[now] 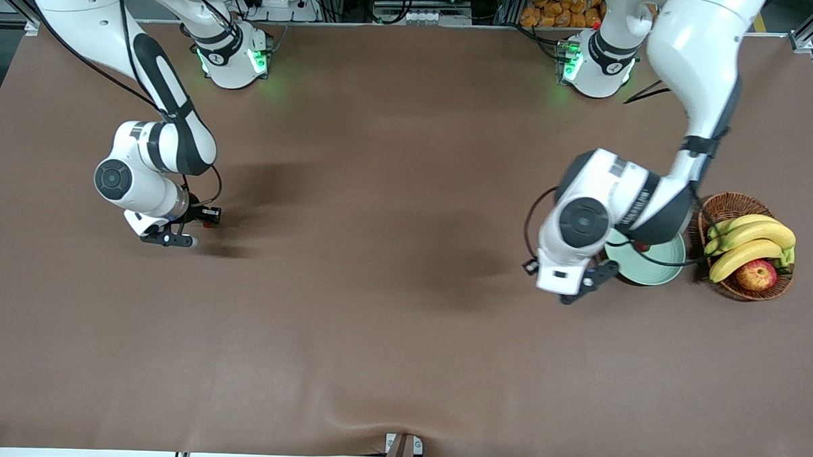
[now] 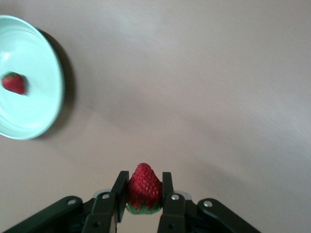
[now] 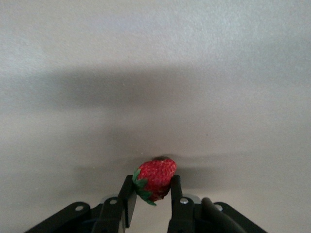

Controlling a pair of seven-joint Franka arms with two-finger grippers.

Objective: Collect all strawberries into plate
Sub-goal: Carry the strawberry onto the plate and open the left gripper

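Observation:
My left gripper (image 2: 144,190) is shut on a red strawberry (image 2: 144,187), held over bare table beside the mint-green plate (image 2: 46,104). A second strawberry (image 2: 14,83) lies in the plate. In the front view the left gripper (image 1: 572,296) hangs just off the plate's (image 1: 655,267) rim, and the arm hides part of the plate. My right gripper (image 3: 151,193) is shut on a third strawberry (image 3: 156,177) low over the table at the right arm's end. It shows in the front view too (image 1: 206,219).
A brown wicker basket (image 1: 732,203) with bananas (image 1: 751,244) and a red-yellow apple (image 1: 756,274) stands beside the plate at the left arm's end of the table. The brown table cover (image 1: 377,288) stretches between the two arms.

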